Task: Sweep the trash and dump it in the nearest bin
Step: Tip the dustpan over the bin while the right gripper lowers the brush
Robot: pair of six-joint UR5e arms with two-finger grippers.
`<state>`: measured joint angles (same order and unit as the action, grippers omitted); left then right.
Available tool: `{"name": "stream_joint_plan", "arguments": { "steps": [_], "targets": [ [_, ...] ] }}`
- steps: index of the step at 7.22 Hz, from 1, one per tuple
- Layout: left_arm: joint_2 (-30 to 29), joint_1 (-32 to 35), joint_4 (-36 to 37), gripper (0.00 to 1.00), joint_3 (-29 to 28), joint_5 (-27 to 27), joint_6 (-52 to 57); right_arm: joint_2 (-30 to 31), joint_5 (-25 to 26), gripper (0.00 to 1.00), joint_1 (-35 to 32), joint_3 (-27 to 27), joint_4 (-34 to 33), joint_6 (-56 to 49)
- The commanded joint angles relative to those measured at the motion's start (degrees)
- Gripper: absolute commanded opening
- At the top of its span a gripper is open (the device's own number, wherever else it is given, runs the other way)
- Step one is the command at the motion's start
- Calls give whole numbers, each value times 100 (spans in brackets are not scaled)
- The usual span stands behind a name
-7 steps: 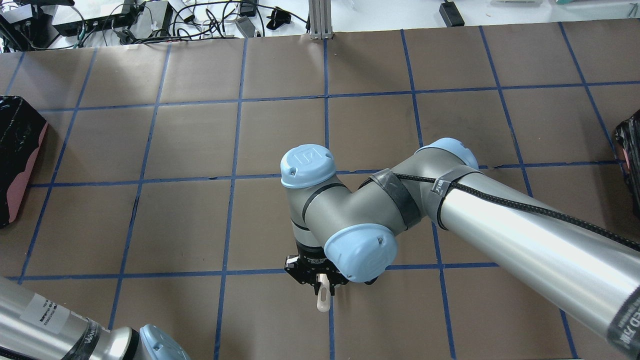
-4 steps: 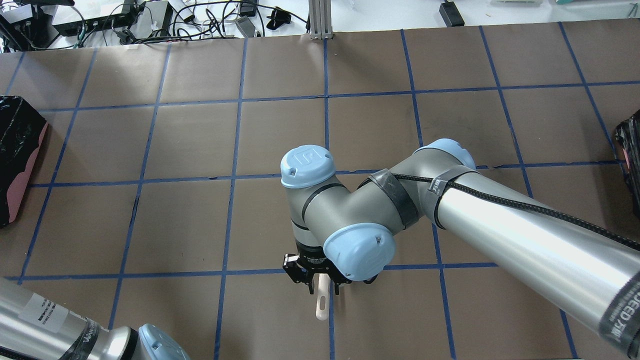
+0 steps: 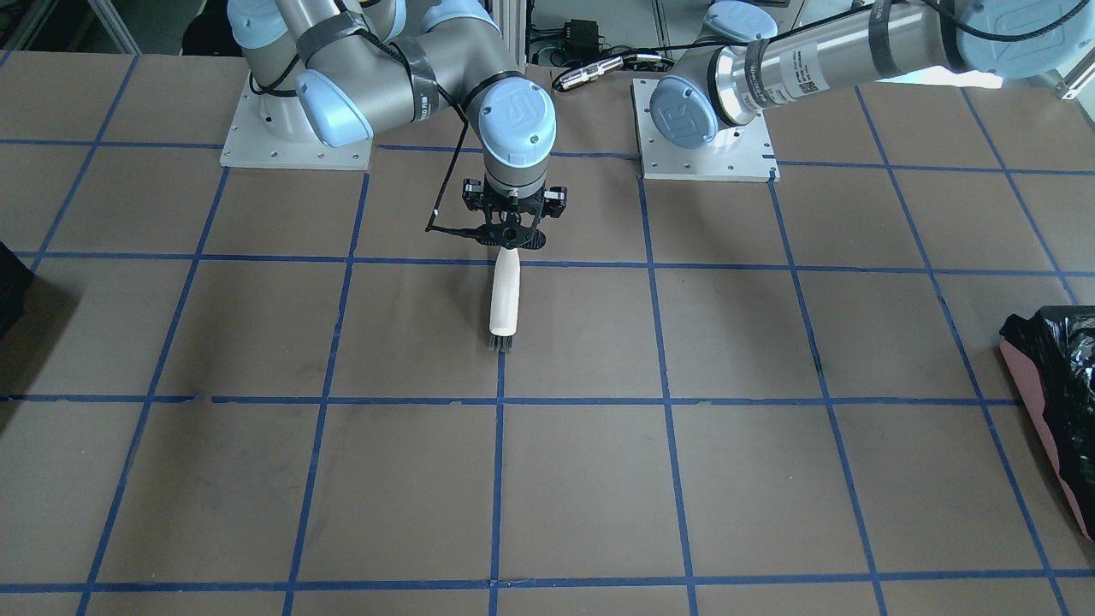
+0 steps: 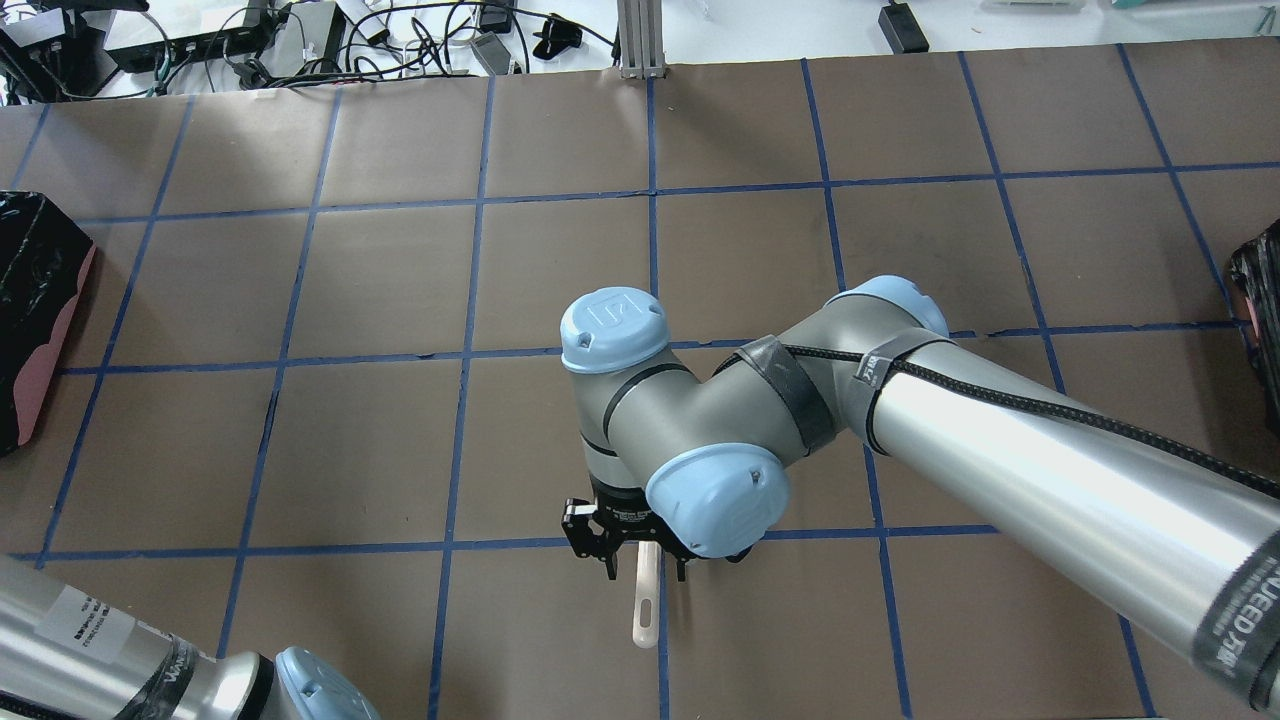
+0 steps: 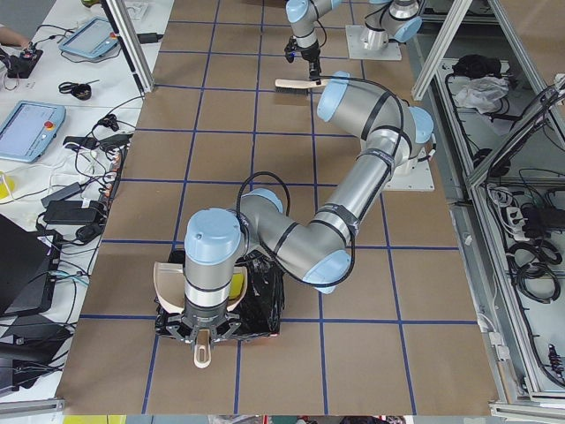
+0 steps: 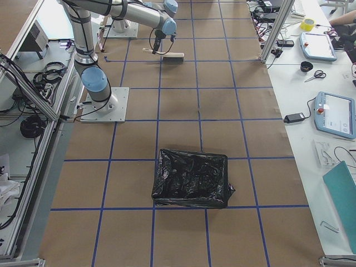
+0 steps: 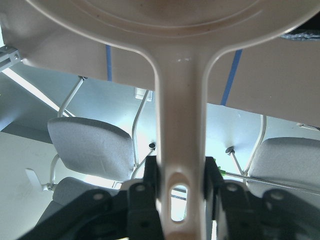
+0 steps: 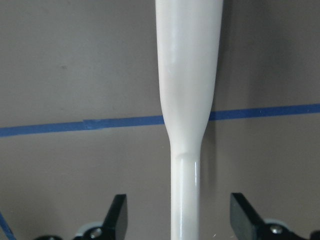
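Right tool (image 8: pixel 178 212): jaws spread wide astride handle of white brush (image 3: pixel 504 295), no contact; brush lies flat on surface (image 3: pixel 736 479), bristles pointing away from robot. Left tool (image 7: pixel 181 187): clamped on dustpan (image 7: pixel 180 110) handle, pan held at rim of pink-sided bin (image 5: pixel 260 291) at surface's left end; yellow piece of trash seen at dustpan. Risk: a skewed lift by the open tool could clip handle & skid brush; open room all round it, edges well apart.
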<state>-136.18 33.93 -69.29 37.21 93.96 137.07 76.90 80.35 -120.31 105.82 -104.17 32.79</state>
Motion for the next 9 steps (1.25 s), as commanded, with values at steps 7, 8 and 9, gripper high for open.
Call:
{"name": "stream_joint_plan", "arguments": {
  "steps": [7, 8, 9],
  "targets": [
    [415, 395, 2294, 0, 1293, 1403, -1173, 1414, 709, 100, 1092, -1547, 1522, -1802],
    [573, 413, 3150, 0, 1872, 1571, -1122, 1581, 727, 100, 1776, -1547, 1531, -2255],
    [731, 422, 3576, 0, 2313, 1729, -1069, 1661, 727, 100, 2366, -1547, 1531, -2720]
  ]
}}
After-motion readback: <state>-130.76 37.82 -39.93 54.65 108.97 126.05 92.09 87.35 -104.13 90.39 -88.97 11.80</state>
